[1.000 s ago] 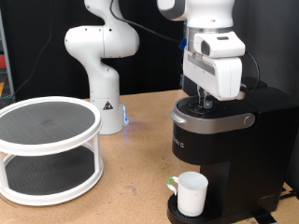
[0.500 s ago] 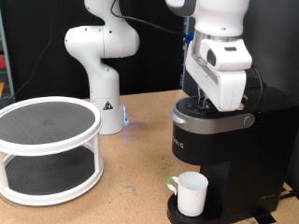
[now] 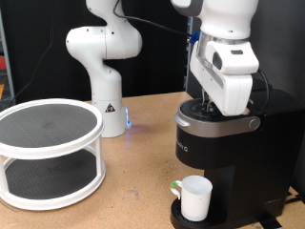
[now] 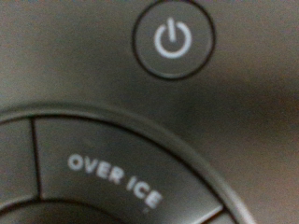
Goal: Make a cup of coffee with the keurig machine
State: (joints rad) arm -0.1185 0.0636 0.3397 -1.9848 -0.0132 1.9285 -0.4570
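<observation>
1. The hand, upper right of the exterior frame, is down on top of the keurig; whether it is clenched or released cannot be told.
2. The wrist view shows the power button and an "OVER ICE" key close up.
3. The cup stands on the drip tray, lower right.
4. A white two-tier rack sits on the counter at left.

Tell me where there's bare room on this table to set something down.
The wooden table is bare between the white two-tier stand and the keurig machine, in front of the white arm base. The stand's dark top shelf also looks bare. It is crowded at the machine: the cup fills the drip tray, and the hand sits on the button panel.
</observation>
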